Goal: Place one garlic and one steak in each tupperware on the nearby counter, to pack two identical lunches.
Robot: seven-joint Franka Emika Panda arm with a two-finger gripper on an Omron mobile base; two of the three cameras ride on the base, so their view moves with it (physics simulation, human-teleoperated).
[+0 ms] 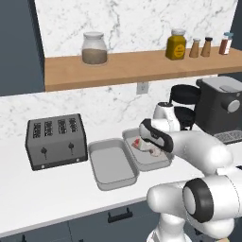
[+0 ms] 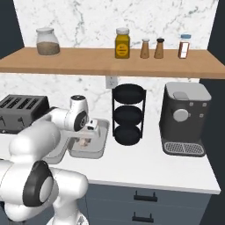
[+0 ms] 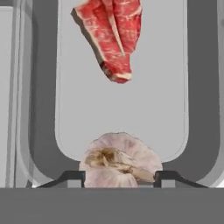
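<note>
The two dark fingertips [image 3: 73, 176] flanked a pale papery garlic bulb [image 3: 120, 159], apparently gripping it, low inside the right-hand shallow light-grey tupperware tray [image 3: 199, 87]. A red marbled steak [image 3: 113, 37] lay beyond them; pairing looked intended.

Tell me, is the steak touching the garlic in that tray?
Apart. The hand view shows bare tray floor between the steak and the garlic.
</note>
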